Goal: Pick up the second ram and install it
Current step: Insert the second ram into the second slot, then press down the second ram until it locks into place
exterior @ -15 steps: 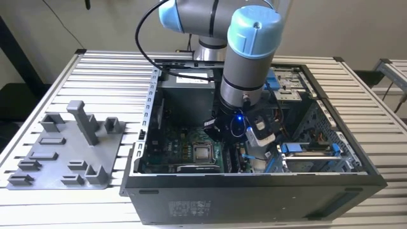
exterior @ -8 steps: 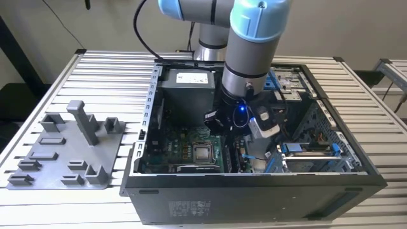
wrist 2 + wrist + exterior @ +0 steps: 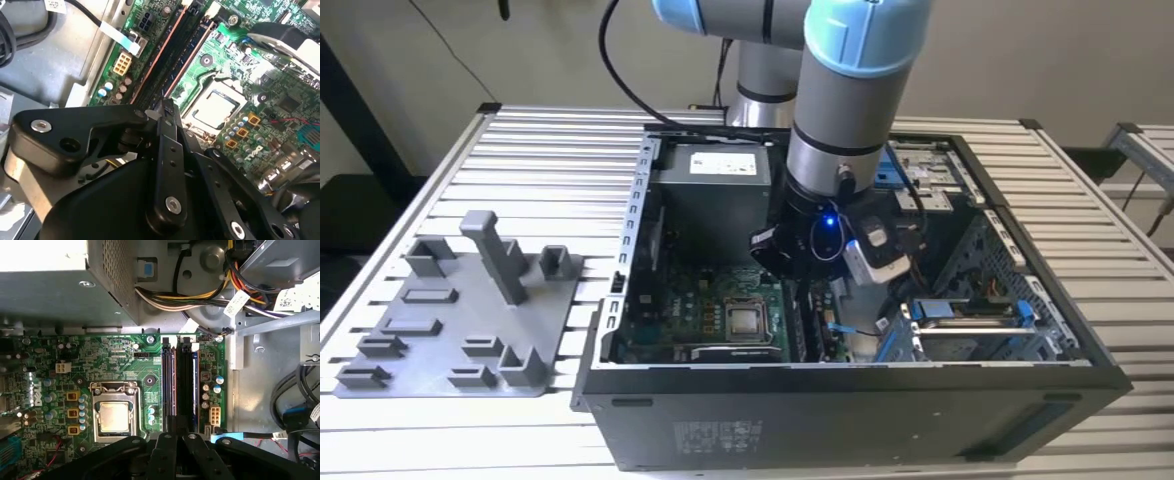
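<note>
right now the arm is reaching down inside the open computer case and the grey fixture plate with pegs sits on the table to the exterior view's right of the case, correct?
Not quite. In the exterior view the grey fixture plate lies on the table to that view's left of the computer case, not its right. The rest holds: the arm reaches down inside the open case.

Green motherboard [image 3: 125, 365], black memory slots [image 3: 180, 380], grey fixture plate [image 3: 454, 310]

In the exterior view the arm [image 3: 847, 110] is cut off by the top edge and hides the middle of the computer case [image 3: 854, 420]. In both wrist views the gripper [image 3: 177, 440] blocks the near ends of the memory slots [image 3: 181, 382]; whether a stick is held cannot be told.
</note>
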### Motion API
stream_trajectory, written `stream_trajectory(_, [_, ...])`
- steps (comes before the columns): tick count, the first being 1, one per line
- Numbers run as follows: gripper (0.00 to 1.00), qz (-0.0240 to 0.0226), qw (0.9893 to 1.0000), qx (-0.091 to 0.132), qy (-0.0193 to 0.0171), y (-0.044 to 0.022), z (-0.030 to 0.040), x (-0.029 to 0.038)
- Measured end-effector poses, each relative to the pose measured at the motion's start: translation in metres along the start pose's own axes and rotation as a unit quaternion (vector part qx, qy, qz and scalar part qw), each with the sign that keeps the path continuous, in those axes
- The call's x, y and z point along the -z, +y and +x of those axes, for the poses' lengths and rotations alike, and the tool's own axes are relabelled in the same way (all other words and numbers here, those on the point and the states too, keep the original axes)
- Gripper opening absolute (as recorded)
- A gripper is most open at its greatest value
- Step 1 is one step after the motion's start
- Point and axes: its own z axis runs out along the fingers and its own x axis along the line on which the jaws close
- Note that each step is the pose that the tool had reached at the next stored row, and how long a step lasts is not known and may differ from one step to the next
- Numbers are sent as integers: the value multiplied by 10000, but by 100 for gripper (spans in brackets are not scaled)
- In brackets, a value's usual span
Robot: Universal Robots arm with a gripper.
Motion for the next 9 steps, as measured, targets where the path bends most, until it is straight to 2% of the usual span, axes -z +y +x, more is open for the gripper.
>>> stream_trajectory(9, [11, 0, 10000, 0, 0, 0, 0, 25])
